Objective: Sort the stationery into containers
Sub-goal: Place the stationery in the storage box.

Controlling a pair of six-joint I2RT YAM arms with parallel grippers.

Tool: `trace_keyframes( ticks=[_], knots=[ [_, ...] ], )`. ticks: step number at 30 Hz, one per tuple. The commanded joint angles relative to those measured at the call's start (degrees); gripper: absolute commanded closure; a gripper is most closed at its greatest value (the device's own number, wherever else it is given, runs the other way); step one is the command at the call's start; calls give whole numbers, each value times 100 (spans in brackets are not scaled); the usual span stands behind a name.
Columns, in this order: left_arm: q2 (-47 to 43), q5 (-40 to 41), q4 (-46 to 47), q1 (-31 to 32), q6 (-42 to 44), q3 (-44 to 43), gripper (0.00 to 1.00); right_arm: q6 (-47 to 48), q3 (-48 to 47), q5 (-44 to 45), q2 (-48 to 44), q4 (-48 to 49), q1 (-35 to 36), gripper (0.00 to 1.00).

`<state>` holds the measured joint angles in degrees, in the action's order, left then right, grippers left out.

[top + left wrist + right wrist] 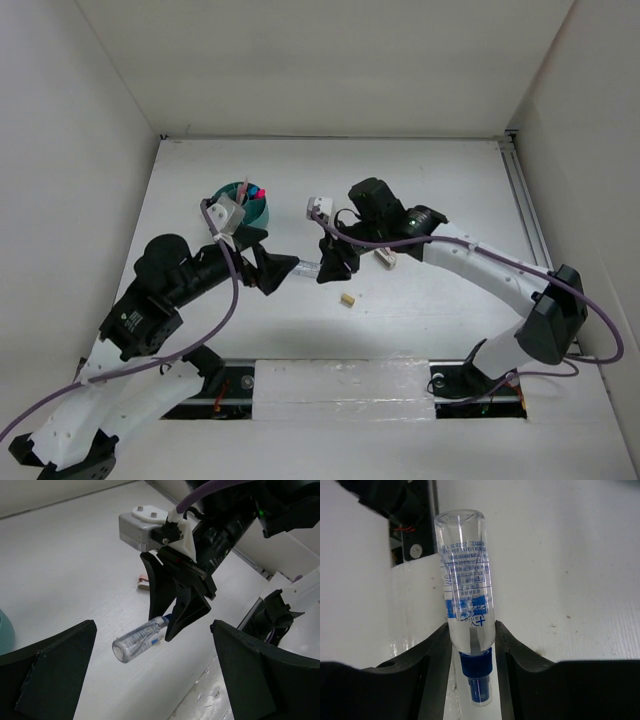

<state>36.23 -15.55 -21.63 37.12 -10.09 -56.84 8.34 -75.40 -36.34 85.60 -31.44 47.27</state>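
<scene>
Clear tube (467, 595), blue cap: clamped near the cap in right gripper (472, 632). Left gripper (272, 258): jaws wide apart, facing tube. Teal cup (262, 212): beside left gripper.

We are seeing left gripper (279, 255) and right gripper (327, 270) facing tip-to-tip mid-table, clear bottle (308, 268) jutting between, blocking that lane; far-right table (455, 190) lying open.

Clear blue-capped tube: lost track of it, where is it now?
Top view, centre: the clear tube, held in the right gripper, pointing toward the open left gripper.
</scene>
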Motion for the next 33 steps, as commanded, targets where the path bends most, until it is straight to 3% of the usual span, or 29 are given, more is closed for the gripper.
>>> trace_keyframes(
  ticks=[1, 6, 14, 22, 33],
  knots=[
    [137, -299, 299, 14, 139, 15, 0, 502, -335, -1243, 79, -72, -42, 100],
    [473, -369, 194, 14, 244, -126, 0, 817, -398, -1534, 220, -371, 11, 100],
    [640, -1589, 132, 14, 446, -178, 0, 1065, -230, -2386, -140, -283, 11, 100],
    [895, -696, -149, 1358, 446, -214, 3, 1258, -230, -2598, -140, -451, 11, 100],
    [842, -528, -149, 1359, 393, -161, 8, 1311, -230, -2703, -299, -451, -165, 100]
  ],
)
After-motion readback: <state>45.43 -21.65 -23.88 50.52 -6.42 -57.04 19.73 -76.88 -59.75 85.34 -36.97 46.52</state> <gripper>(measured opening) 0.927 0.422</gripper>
